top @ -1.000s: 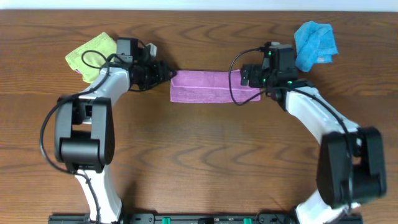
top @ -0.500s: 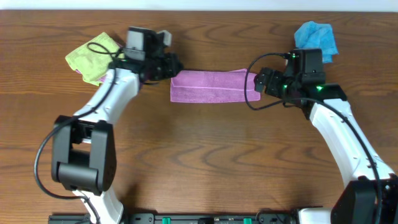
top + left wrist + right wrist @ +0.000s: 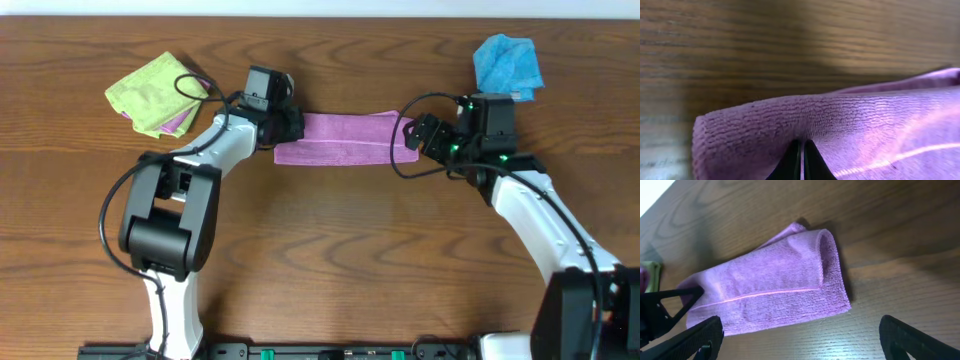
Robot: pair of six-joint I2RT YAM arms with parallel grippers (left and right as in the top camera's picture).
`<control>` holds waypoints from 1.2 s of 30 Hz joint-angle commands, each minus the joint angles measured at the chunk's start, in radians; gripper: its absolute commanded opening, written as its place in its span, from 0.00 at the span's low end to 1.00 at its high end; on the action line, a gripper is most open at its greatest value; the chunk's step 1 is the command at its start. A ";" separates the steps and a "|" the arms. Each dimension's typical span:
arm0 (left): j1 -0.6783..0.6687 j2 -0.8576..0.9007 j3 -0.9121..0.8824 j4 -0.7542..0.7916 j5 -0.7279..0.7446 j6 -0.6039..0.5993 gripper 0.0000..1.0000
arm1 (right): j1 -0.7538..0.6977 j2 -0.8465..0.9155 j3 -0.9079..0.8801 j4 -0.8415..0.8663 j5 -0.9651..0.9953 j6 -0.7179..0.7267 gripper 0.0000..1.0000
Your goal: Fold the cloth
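**Purple cloth lay as a folded strip between the two grippers**

The cloth (image 3: 345, 138) lay on the wooden surface (image 3: 330, 250), at the far middle part, folded into a long band that ran from left to right. In the right wrist view its right end showed a rounded fold with an open loop, and a thin seam line ran along the band.

The left gripper (image 3: 801, 156) was at the left end of the cloth. It was closed, with the two dark tips almost touching, and it pinched the purple fabric where a small crease started.

The right gripper (image 3: 412, 135) stood just beside the right end. Its fingers (image 3: 690, 340) were spread wide and had hold of nothing.

A lime-green cloth (image 3: 152, 90) lay crumpled at the far left. A blue cloth (image 3: 507, 63) lay at the far right, well apart from the purple one.
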 commanded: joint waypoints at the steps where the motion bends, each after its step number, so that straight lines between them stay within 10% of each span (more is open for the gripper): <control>1: 0.002 0.023 0.008 0.007 -0.057 0.018 0.06 | -0.005 0.058 -0.013 0.008 -0.012 0.051 0.99; 36: 0.002 0.034 0.008 -0.043 -0.071 0.014 0.06 | 0.060 0.457 -0.013 0.403 -0.053 0.148 0.72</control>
